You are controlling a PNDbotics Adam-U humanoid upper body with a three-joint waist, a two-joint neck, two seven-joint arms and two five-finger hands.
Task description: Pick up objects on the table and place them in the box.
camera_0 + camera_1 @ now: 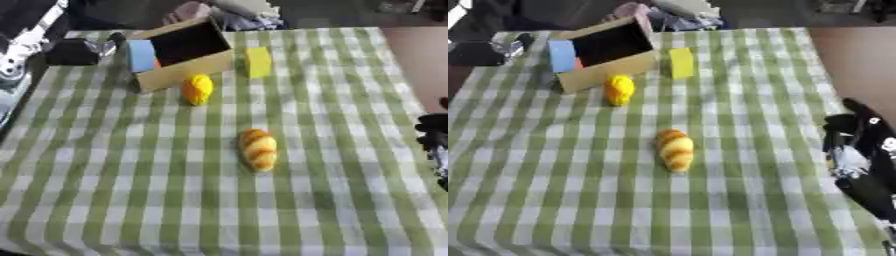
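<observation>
A cardboard box point(188, 65) with a dark inside stands at the far left of the checked table. A blue block point(141, 55) stands at the box's left end, with a bit of orange beside it. A yellow block point(257, 61) stands just right of the box. A yellow rounded thing point(198, 89) sits in front of the box. A golden bread roll point(258, 149) lies mid-table. My right hand point(857, 155) hangs at the table's right edge, open and holding nothing. A black shape with a silver part point(74, 51), apparently my left hand, sits left of the box.
The green and white checked cloth point(131, 190) covers the whole table. Bundled cloth and dark things point(236, 12) lie beyond the far edge behind the box. Brown floor point(859, 60) shows past the right edge.
</observation>
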